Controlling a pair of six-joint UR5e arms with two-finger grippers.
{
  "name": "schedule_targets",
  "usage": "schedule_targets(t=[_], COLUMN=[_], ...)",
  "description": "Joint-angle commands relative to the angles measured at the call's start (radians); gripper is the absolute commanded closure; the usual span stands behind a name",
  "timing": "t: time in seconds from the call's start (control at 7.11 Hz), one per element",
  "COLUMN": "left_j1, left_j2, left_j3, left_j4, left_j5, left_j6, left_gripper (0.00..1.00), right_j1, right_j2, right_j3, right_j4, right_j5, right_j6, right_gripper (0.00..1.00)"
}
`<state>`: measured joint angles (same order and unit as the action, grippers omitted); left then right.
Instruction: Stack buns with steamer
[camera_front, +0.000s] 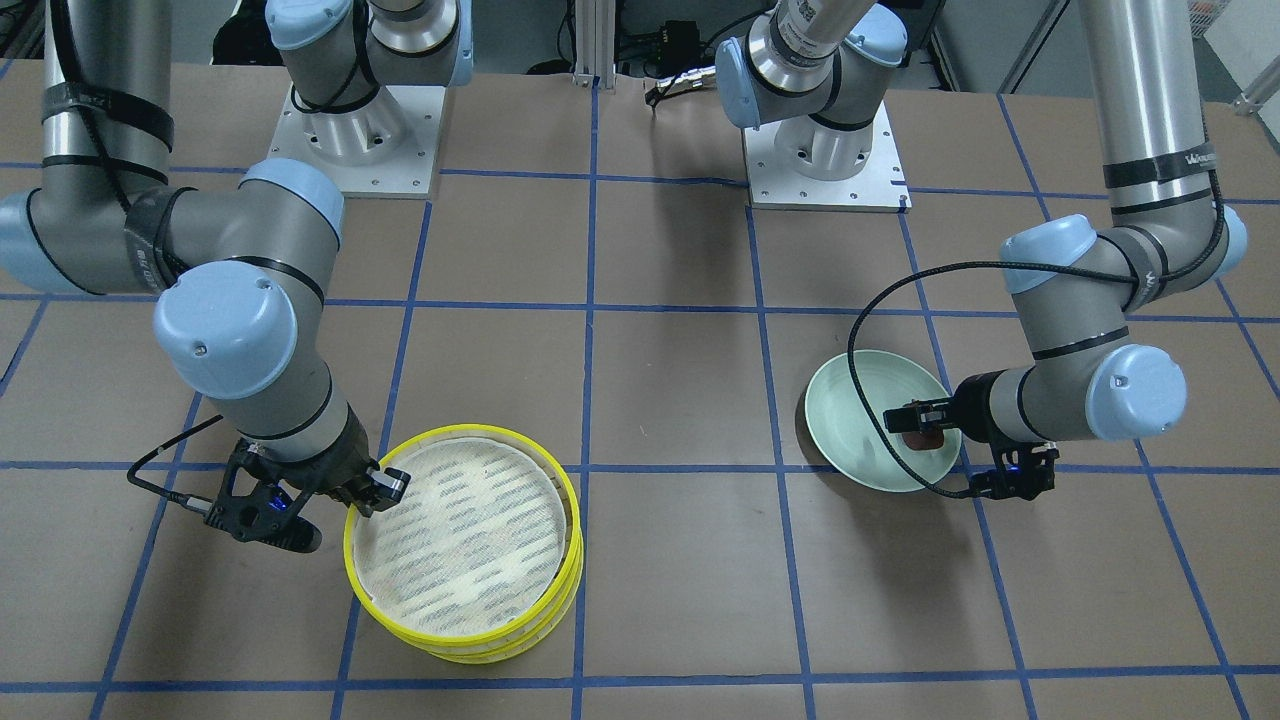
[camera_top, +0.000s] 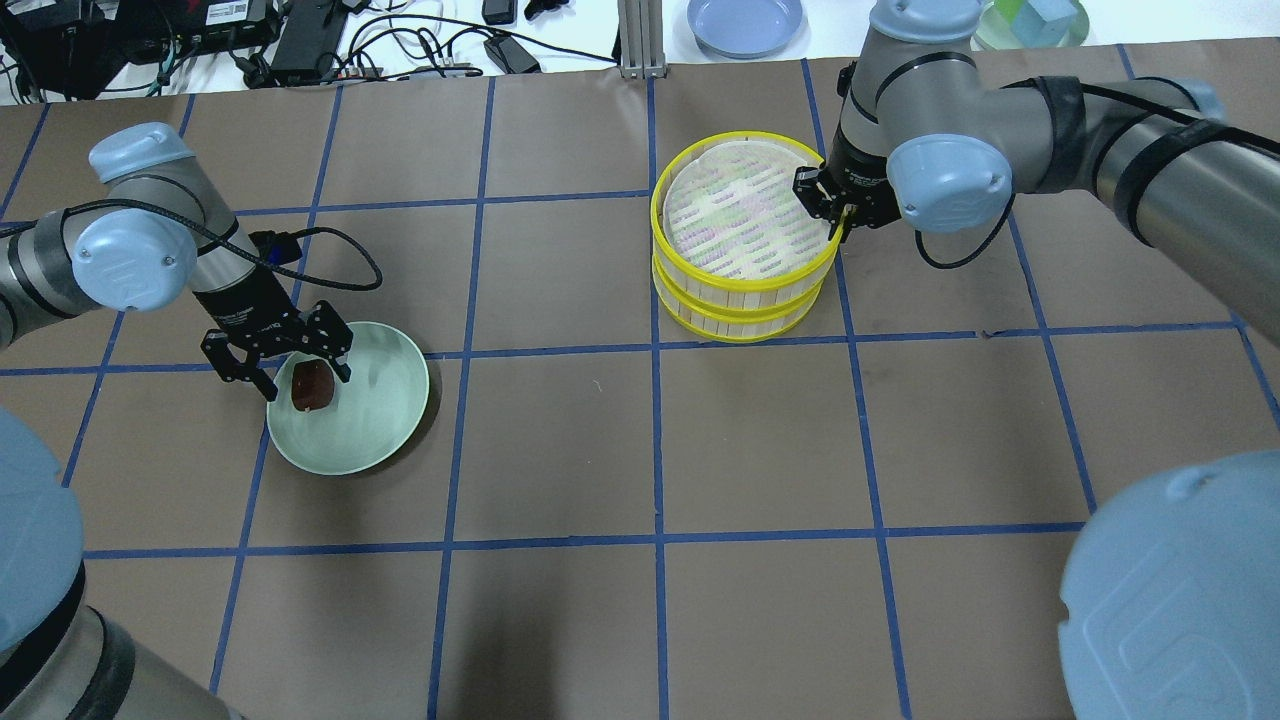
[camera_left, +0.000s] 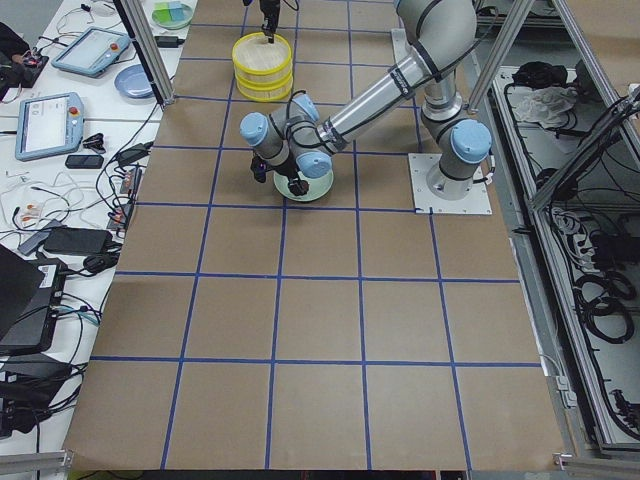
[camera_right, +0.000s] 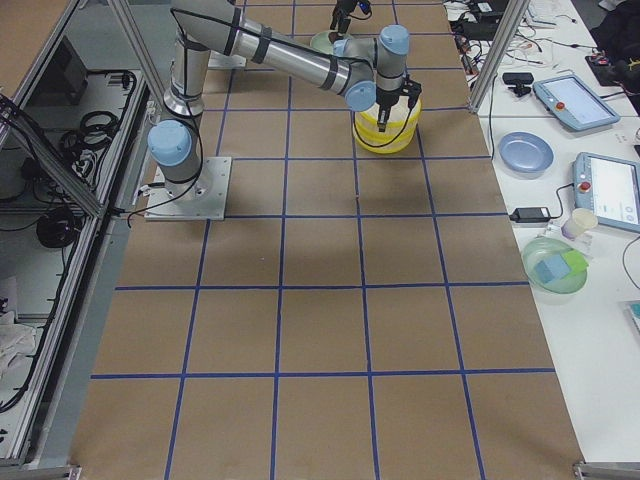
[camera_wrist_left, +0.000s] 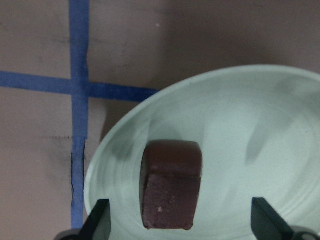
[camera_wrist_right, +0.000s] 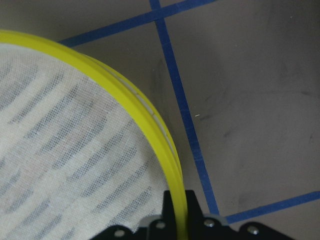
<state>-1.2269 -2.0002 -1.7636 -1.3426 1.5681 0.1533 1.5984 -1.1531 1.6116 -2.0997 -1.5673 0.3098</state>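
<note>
The dark reddish-brown bun (camera_top: 312, 385) lies in the pale green plate (camera_top: 385, 425) on the left side of the table. My left gripper (camera_top: 305, 378) is open, its fingers straddling the bun without touching it; the left wrist view shows the bun (camera_wrist_left: 172, 182) between the fingertips (camera_wrist_left: 97, 222). The two steamer trays are stacked: the top tray (camera_top: 740, 215) sits on the lower tray (camera_top: 740, 318). My right gripper (camera_top: 835, 215) is shut on the top tray's yellow rim (camera_wrist_right: 140, 110). The top tray's liner is bare. The cream-yellow bun is out of view.
A blue plate (camera_top: 745, 22) and a green bowl with a blue block (camera_top: 1035, 20) stand on the white bench beyond the table's far edge, with cables (camera_top: 400, 50) to their left. The two arm bases (camera_front: 825, 150) are on the robot's side of the table.
</note>
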Motion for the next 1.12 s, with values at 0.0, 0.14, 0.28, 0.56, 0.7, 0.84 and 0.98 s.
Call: schedule_targets(t=[0.0, 0.14, 0.28, 0.56, 0.7, 0.84, 0.98], left_j1=[0.000, 0.000, 0.000, 0.000, 0.000, 0.000, -0.002], left_j2=[-0.031, -0.041, -0.051, -0.046, -0.031, -0.025, -0.016], left_j3=[0.035, 0.036, 0.036, 0.035, 0.036, 0.036, 0.036], left_j4=[0.063, 0.089, 0.115, 0.099, 0.092, 0.091, 0.067], left_j5=[-0.003, -0.005, -0.013, -0.069, -0.065, -0.060, -0.060], left_j6=[-0.008, -0.011, -0.012, -0.087, -0.103, -0.103, -0.101], left_gripper=[0.00, 0.04, 0.13, 0.15, 0.03, 0.00, 0.00], right_j1=[0.000, 0.000, 0.000, 0.000, 0.000, 0.000, 0.000], right_j2=[0.015, 0.015, 0.015, 0.013, 0.015, 0.015, -0.002], right_j3=[0.005, 0.007, 0.007, 0.007, 0.007, 0.007, -0.002], right_j4=[-0.016, -0.014, -0.007, 0.000, -0.006, -0.019, -0.011], right_j5=[0.000, 0.000, 0.001, 0.001, 0.000, 0.001, 0.006], right_j6=[-0.001, 0.002, 0.003, 0.005, 0.002, 0.003, 0.003], right_gripper=[1.00, 1.00, 1.00, 1.00, 0.85, 0.01, 0.00])
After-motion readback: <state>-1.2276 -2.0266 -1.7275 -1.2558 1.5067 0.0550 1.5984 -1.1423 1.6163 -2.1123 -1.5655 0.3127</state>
